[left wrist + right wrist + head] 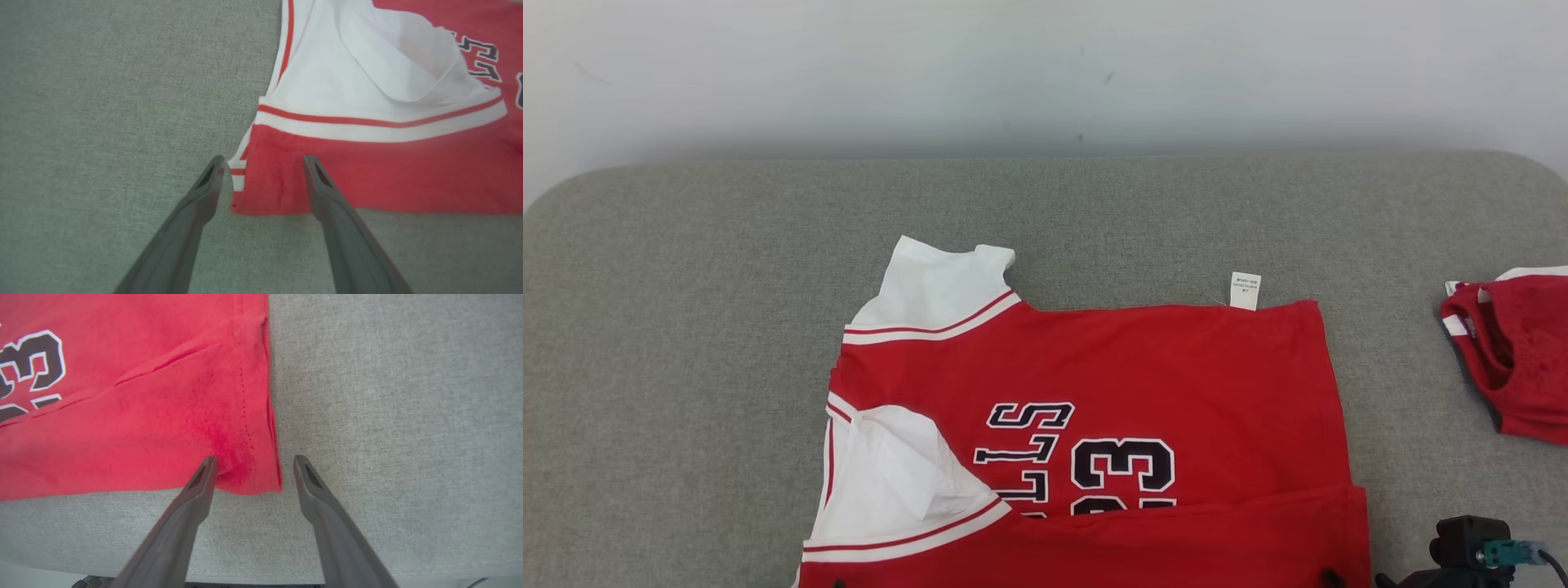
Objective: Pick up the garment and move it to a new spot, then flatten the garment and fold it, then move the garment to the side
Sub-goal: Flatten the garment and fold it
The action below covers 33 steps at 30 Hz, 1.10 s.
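A red jersey (1135, 367) with white sleeves and black "23" lettering lies flat on the grey table (686, 327), its near part folded over. In the left wrist view my left gripper (263, 161) is open, its fingers straddling the jersey's (367, 175) near left corner below the white-striped sleeve. In the right wrist view my right gripper (254, 458) is open too. Its left finger rests over the jersey's (122, 437) near right corner and its right finger over bare table. Nothing is held.
A second red garment (1515, 351) lies bunched at the table's right edge. A white care label (1245, 291) sticks out at the jersey's far hem. Bare grey surface stretches left and behind the jersey. The table's near edge (408, 575) runs just under my right gripper.
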{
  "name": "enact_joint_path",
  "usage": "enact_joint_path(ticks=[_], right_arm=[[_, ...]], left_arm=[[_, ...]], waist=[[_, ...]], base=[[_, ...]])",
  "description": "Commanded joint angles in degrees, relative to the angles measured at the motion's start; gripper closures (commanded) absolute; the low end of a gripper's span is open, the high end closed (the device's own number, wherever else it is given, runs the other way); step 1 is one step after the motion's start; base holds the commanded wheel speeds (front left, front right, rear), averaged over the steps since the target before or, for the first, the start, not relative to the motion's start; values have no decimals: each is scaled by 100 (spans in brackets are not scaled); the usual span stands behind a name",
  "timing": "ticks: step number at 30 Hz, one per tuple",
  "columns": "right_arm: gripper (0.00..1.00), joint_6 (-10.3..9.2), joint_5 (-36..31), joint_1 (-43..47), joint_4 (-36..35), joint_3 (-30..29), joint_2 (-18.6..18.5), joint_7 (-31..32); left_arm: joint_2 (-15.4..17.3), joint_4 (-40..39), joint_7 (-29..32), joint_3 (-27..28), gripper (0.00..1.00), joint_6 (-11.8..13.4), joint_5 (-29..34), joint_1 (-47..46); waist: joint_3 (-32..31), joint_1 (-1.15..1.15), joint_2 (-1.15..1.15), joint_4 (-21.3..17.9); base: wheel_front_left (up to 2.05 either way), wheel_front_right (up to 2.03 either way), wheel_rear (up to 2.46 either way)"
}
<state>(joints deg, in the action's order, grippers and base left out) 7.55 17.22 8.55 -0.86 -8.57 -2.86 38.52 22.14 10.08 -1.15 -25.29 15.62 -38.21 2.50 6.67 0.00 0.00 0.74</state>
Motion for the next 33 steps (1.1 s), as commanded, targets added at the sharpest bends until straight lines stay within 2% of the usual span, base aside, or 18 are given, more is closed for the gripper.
enact_joint_path(ticks=[1,11,15,19,24,28,33], right_arm=[[0,-12,-33,-19,39,-23,-5,-64],[0,-12,-226,-274,-71,-302,-6,-656],[0,-12,-257,-479,-153,-457,-2,-1289],[0,-12,-284,-660,-95,-354,-3,-1835],[0,-12,-386,-911,5,-99,-4,-2417],[0,-12,-426,-1101,98,118,-3,-2567],[0,-12,-543,-1450,160,502,-4,-2560]], left_arm=[[-25,61,-74,24,0,-9,0,34],[94,186,-428,277,0,67,-45,39],[138,-95,-818,404,0,102,102,-111],[106,-293,-1071,443,0,60,233,-349],[80,-299,-1114,301,0,-69,397,-766],[38,-164,-987,185,0,-209,443,-1116],[30,346,-683,27,0,-589,433,-1993]], waist=[[-16,0,0,0],[-152,0,0,-4],[-229,0,0,-12],[-263,0,0,-24],[-275,0,0,-77],[-227,0,0,-129],[41,0,0,-277]], base=[[0,0,0],[0,0,0],[0,0,0],[0,0,0],[0,0,0],[0,0,0],[0,0,0]])
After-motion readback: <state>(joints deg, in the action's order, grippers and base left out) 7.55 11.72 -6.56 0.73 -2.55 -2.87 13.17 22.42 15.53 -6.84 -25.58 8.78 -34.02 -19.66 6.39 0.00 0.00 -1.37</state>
